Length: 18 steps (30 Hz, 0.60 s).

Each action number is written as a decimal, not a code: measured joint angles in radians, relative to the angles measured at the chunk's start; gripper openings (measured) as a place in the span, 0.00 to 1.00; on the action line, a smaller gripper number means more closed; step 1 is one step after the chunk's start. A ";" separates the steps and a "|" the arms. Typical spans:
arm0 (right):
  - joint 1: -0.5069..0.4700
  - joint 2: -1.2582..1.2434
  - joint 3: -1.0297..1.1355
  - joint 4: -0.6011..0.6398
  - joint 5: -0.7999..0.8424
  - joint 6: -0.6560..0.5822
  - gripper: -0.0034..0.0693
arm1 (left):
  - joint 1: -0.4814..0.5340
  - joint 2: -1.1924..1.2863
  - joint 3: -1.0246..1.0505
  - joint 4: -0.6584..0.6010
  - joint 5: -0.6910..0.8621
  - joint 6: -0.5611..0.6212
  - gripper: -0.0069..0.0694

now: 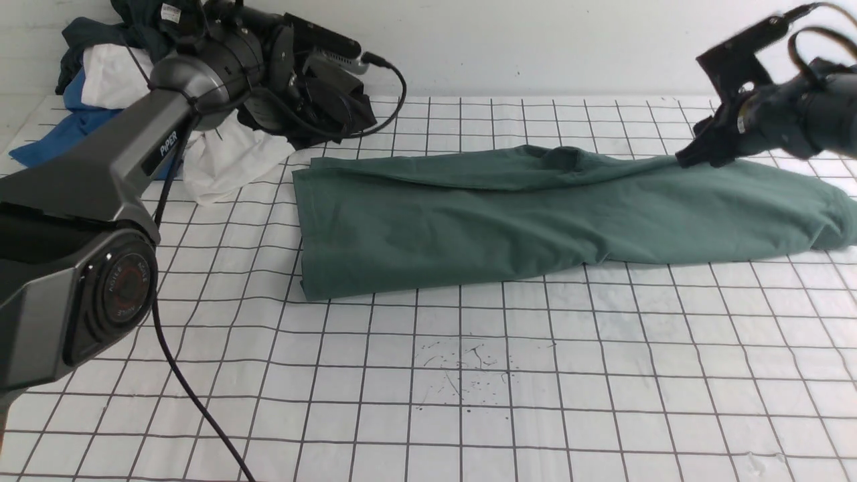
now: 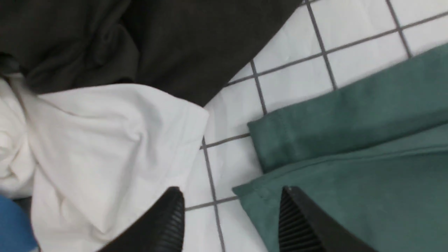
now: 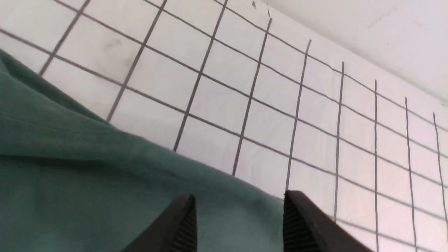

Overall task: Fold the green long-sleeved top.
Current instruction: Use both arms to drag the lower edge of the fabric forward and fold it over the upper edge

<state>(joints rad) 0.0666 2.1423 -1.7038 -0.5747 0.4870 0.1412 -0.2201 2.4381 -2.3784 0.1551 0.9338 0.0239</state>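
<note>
The green long-sleeved top (image 1: 502, 214) lies as a long band across the far half of the table, from the middle out to the right edge. My left gripper (image 2: 231, 192) is open and empty above the top's far left corner (image 2: 367, 175), one finger over green cloth, the other over white cloth. A sleeve cuff (image 2: 276, 140) lies just beyond that corner. My right gripper (image 1: 693, 157) is open and empty, hovering at the top's far edge towards the right. In the right wrist view the right gripper (image 3: 238, 197) straddles that edge of the green cloth (image 3: 70, 182).
A pile of clothes sits at the back left: a white garment (image 1: 227, 161), a blue one (image 1: 60, 140), a dark olive-black one (image 2: 175, 42) and a dark teal one (image 1: 134, 20). A black cable (image 1: 395, 87) loops beside it. The wall (image 1: 535, 40) stands behind the table.
</note>
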 joint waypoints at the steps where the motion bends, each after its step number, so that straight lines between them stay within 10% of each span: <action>1: 0.010 -0.014 -0.005 0.057 0.046 -0.041 0.44 | 0.000 -0.002 -0.024 -0.031 0.025 0.000 0.56; 7: 0.072 0.004 -0.014 0.686 0.193 -0.605 0.07 | -0.013 0.004 -0.068 -0.376 0.223 0.166 0.44; 11: 0.085 0.138 -0.043 1.094 0.143 -0.955 0.03 | -0.041 0.071 -0.066 -0.531 0.293 0.288 0.27; 18: 0.086 0.329 -0.229 1.401 -0.129 -1.191 0.03 | -0.075 0.137 -0.063 -0.552 0.298 0.325 0.09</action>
<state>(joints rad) 0.1527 2.4711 -1.9330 0.8267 0.3584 -1.0500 -0.2956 2.5747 -2.4418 -0.3973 1.2315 0.3488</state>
